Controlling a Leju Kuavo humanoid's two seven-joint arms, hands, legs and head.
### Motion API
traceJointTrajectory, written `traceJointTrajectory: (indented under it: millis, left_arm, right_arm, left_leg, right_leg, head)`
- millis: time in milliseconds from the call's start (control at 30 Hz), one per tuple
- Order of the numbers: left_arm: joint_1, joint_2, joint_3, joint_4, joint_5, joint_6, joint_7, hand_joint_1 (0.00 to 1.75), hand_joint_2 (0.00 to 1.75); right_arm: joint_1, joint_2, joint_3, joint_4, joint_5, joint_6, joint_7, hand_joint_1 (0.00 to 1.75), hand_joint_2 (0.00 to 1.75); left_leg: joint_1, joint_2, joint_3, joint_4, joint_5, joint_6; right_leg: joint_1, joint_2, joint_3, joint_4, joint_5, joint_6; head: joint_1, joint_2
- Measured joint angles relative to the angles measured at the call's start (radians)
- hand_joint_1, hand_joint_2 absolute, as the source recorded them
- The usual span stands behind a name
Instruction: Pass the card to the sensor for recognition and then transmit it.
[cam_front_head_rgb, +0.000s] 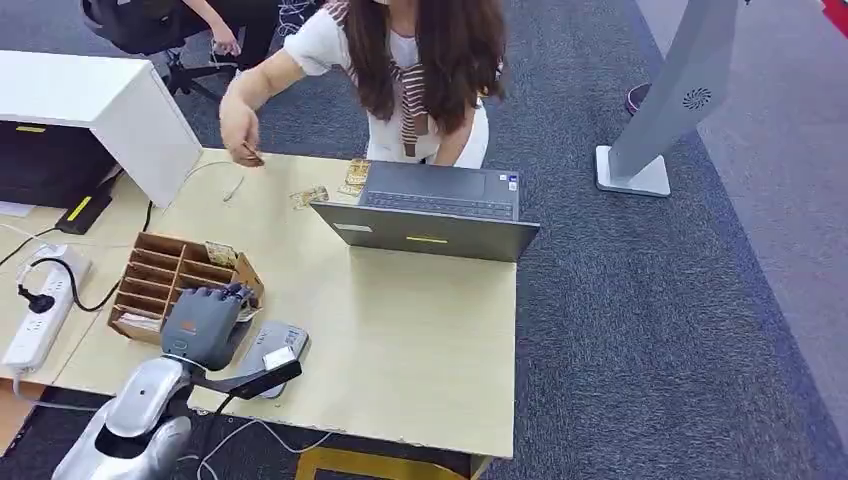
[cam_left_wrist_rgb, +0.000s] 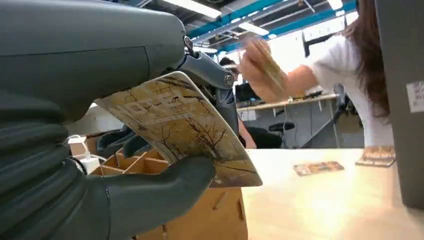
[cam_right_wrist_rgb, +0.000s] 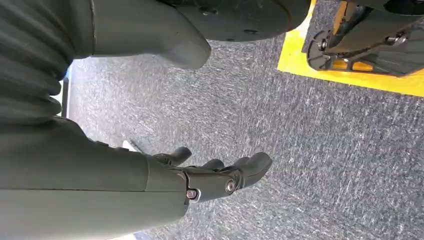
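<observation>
The left hand (cam_left_wrist_rgb: 120, 195) grips the card (cam_left_wrist_rgb: 182, 127) between thumb and fingers, above the wooden organizer (cam_front_head_rgb: 170, 280) and just beside the grey sensor (cam_front_head_rgb: 272, 350). The right hand (cam_right_wrist_rgb: 210, 175) hangs empty, fingers apart. Judged step: presentation pending; next, lower the card over the sensor.

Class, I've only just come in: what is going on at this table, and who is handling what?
The robot's left hand holds a card just above the wooden card box, beside the grey sensor at the table's near edge. The card is not yet over the sensor. Its right hand hangs open above the carpet. Across the table a person leans in behind an open laptop, holding something small, with a few more cards lying by the laptop.
</observation>
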Motion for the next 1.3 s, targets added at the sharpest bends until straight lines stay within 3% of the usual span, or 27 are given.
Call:
traceJointTrajectory:
  millis: [700,1300]
  left_arm:
    - [0.02,0.031,-0.019,0.058,0.034,-0.12,-0.003,1.75,1.75]
    - [0.025,0.039,-0.051,0.072,0.04,-0.134,-0.012,1.75,1.75]
  right_arm:
    - [0.0,0.004,-0.001,0.0,0.029,0.003,0.012,0.0,1.75]
    - [-0.001,0.008,-0.002,0.0,0.036,0.007,0.01,0.0,1.75]
  left_leg:
    - [0.0,0.0,0.0,0.0,0.0,0.0]
    - [0.0,0.0,0.0,0.0,0.0,0.0]
  right_leg:
    - [0.0,0.0,0.0,0.0,0.0,0.0]
    - [0.0,0.0,0.0,0.0,0.0,0.0]
  head:
    - [0.0,0.0]
    - [0.0,0.0]
